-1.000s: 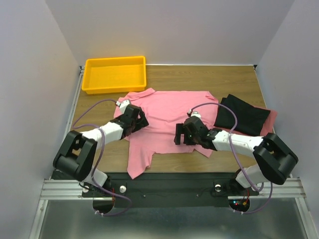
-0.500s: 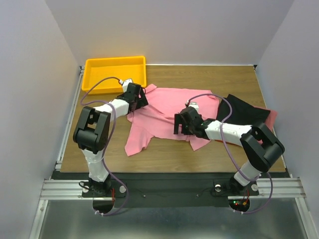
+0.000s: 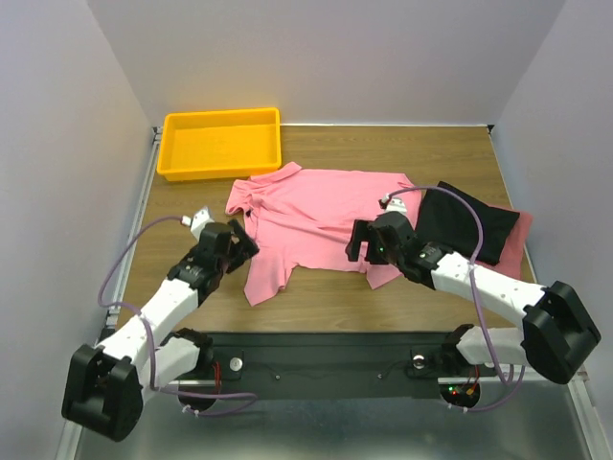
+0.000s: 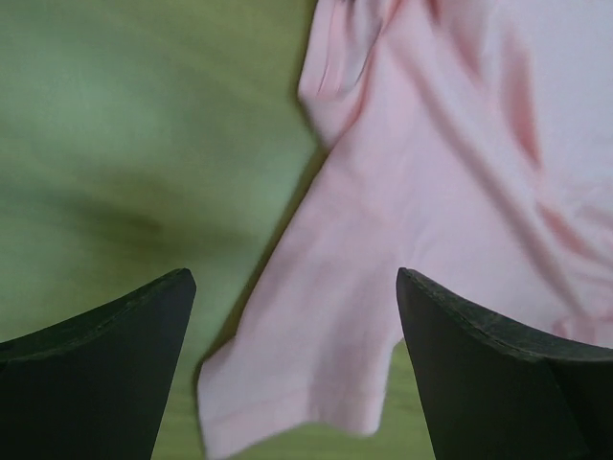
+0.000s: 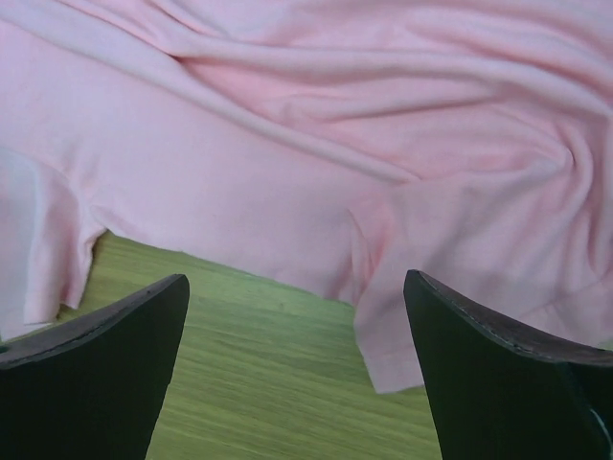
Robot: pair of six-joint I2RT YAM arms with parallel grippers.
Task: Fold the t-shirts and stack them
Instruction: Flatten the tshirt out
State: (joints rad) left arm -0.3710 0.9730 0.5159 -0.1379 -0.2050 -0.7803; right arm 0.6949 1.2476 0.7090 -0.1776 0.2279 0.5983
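On the wooden desk, the left hand and right hand hover wide open and empty over the rumpled pink shirt's near edge, hiding parts of it.

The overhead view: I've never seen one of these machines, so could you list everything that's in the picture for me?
pink collared shirt: one, pink, spread out rumpled across the middle of the table
black shirt: one, black, folded, at the right side
pink cloth: one, pink, under the black shirt, its edge showing
tray: one, yellow, empty, far left corner
table: one, brown wood, under everything
left arm: one, black and white, purple cable, reaching in from the near edge
right arm: one, same colours, reaching in from the near edge
left claw: one, black, open, at the big shirt's left edge
right claw: one, black, open, over the big shirt's near hem
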